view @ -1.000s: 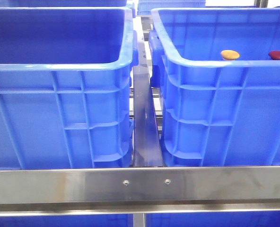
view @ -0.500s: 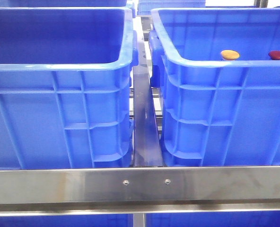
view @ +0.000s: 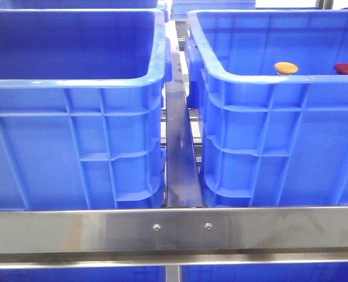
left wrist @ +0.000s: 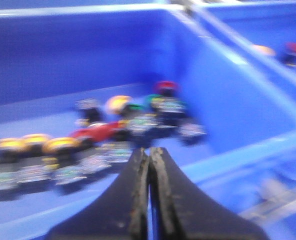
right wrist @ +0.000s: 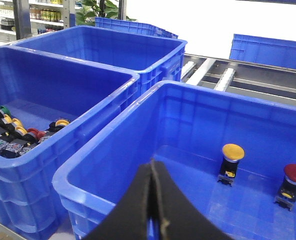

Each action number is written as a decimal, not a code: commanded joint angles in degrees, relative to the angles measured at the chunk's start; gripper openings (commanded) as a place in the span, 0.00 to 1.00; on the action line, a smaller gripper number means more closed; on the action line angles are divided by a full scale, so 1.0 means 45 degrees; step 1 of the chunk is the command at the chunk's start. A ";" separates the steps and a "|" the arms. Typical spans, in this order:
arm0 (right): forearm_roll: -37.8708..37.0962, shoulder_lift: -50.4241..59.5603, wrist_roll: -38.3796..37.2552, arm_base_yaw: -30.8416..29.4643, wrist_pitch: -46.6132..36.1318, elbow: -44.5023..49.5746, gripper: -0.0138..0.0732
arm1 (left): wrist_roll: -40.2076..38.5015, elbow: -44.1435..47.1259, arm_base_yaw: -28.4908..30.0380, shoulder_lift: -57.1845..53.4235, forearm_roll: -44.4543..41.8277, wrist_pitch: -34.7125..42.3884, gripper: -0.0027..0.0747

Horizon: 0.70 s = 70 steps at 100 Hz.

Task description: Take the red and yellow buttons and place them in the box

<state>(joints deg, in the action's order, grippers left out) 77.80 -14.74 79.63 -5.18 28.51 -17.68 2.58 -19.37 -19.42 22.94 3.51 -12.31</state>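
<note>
Two large blue crates side by side, the right crate (view: 268, 141) holding one yellow button (view: 286, 68) and one red button (view: 345, 68); the left crate (view: 74, 141) holding a heap of buttons (right wrist: 18, 132), number uncertain.

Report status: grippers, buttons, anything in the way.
Left gripper shut, empty, over the left crate of mixed buttons. Right gripper shut, empty. Yellow button and red button stand in the right crate. Nothing blocking.

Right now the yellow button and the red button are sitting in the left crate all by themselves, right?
Not the left one. The yellow button and the red button stand alone in the right crate, as the right wrist view shows. The left crate holds a whole cluster of buttons.
</note>
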 commanded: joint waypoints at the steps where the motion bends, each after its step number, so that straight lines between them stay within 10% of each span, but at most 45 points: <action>1: 0.0428 -0.0114 0.0114 0.0023 -0.0071 -0.0339 0.08 | -0.0115 0.0258 0.0877 -0.0468 -0.0404 0.1776 0.01; 70: 0.0428 -0.0127 0.0114 0.0023 0.0007 -0.0339 0.08 | -0.0115 0.5008 0.5265 -0.5564 -0.0296 0.2589 0.01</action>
<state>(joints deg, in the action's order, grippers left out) 77.80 -14.65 79.76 -5.18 28.73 -17.59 2.58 0.05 4.17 -0.38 1.39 -4.40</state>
